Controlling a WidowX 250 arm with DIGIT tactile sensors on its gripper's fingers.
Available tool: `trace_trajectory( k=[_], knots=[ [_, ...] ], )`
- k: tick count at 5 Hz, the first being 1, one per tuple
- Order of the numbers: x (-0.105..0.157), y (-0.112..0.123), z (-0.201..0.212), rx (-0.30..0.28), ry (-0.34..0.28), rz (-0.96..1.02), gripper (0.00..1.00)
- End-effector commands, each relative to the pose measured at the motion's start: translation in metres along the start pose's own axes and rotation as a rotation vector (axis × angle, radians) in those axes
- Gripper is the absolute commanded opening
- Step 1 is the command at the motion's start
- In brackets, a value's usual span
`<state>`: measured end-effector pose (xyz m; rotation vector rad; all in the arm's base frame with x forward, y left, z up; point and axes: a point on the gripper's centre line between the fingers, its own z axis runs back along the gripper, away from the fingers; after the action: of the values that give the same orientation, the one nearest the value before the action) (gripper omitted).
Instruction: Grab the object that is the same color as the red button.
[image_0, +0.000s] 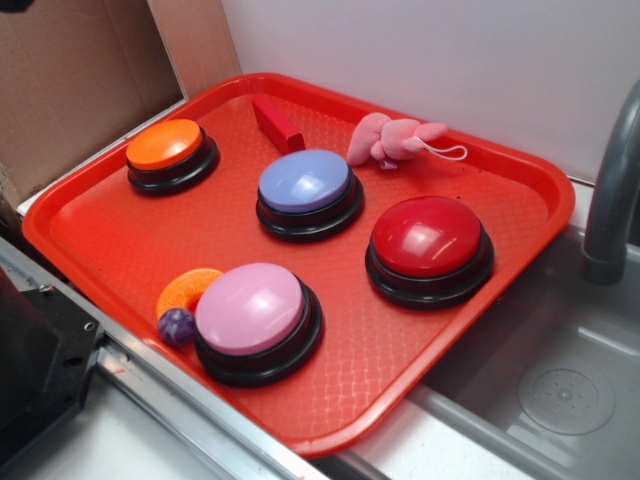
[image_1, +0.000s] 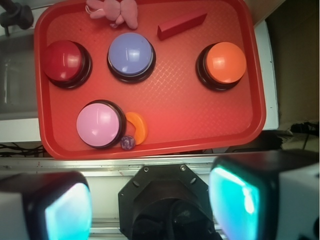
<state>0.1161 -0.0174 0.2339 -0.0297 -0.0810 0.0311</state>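
Your small red block (image_1: 182, 25), a hard bar, lies at one o'clock on the dimpled red tray (image_1: 200, 120), glossy red button (image_1: 65, 61) at nine, your gripper (image_1: 150, 200) high above, jaws spread, empty.

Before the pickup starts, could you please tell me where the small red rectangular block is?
The small red rectangular block lies at the red tray's far edge, between the orange dome button and the pink plush toy, behind the lavender dome button.

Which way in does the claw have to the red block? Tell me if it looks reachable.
Probably yes, from above: the red block lies bare on the tray, apart from the buttons and plush toy; the claw is open, well short.
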Motion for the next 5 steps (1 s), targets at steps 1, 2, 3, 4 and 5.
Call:
trace_trajectory(
  k=[1, 2, 3, 4, 5],
  knots=[
    [0.000, 0.000, 0.000, 0.000, 0.000, 0.000, 1.00],
    [0.025, 0.002, -0.013, -0.028, 0.013, 0.078, 1.00],
    [0.044, 0.006, -0.023, -0.021, -0.018, 0.166, 1.00],
    [0.071, 0.014, -0.043, -0.022, -0.061, 0.318, 1.00],
    [0.105, 0.029, -0.068, -0.028, -0.123, 0.507, 1.00]
  ],
)
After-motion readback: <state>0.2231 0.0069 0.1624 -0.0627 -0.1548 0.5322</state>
